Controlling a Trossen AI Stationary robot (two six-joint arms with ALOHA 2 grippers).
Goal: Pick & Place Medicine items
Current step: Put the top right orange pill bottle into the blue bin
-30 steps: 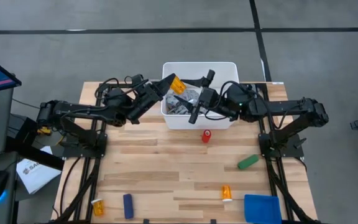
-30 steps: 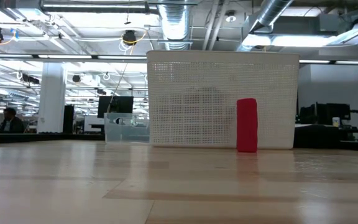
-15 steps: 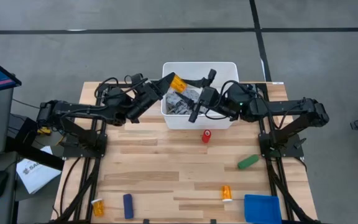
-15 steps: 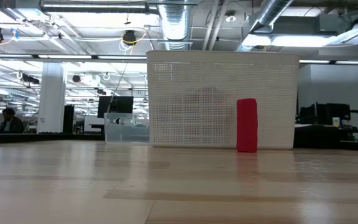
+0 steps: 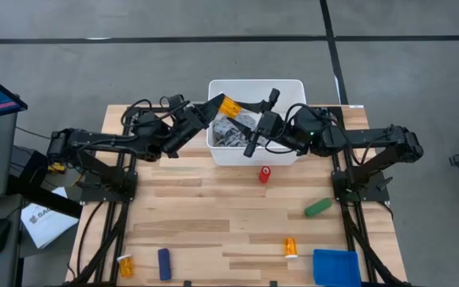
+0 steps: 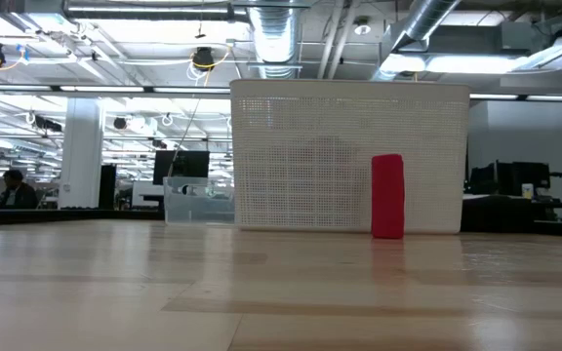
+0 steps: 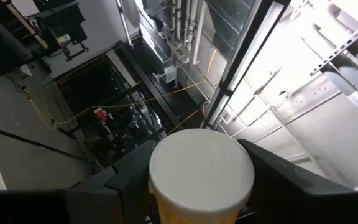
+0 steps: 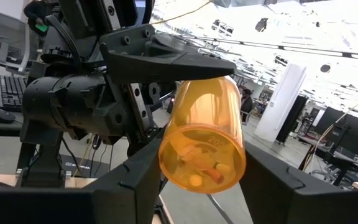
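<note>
My left gripper (image 5: 225, 106) is shut on an orange pill bottle (image 5: 229, 107) with a white cap (image 7: 201, 165), above the left side of the white bin (image 5: 293, 86). My right gripper (image 5: 255, 121) is shut on the bottom end of that bottle over the bin. In the right wrist view its fingers stand on either side of the bottle's round bottom (image 8: 202, 163), gripping it. Two more orange bottles lie on the table, one near the right front (image 5: 291, 247) and one at the left front (image 5: 124, 261). My left gripper pinches the bottle's orange wall (image 7: 166, 210) just below the cap, between its two fingers. One finger (image 8: 185, 61) lies across the top of the wall; the bottle hides the other from this side. It comes from the table's left. The bottle is lifted clear, bottom toward my right gripper.
A grey rag (image 5: 233, 127) lies inside the bin. A red item (image 5: 264, 173) stands just in front of the bin (image 6: 349, 156), also red in the low view (image 6: 387, 195). A green item (image 5: 318, 208), a dark blue item (image 5: 164, 264) and a blue cloth (image 5: 336, 267) lie nearer the front.
</note>
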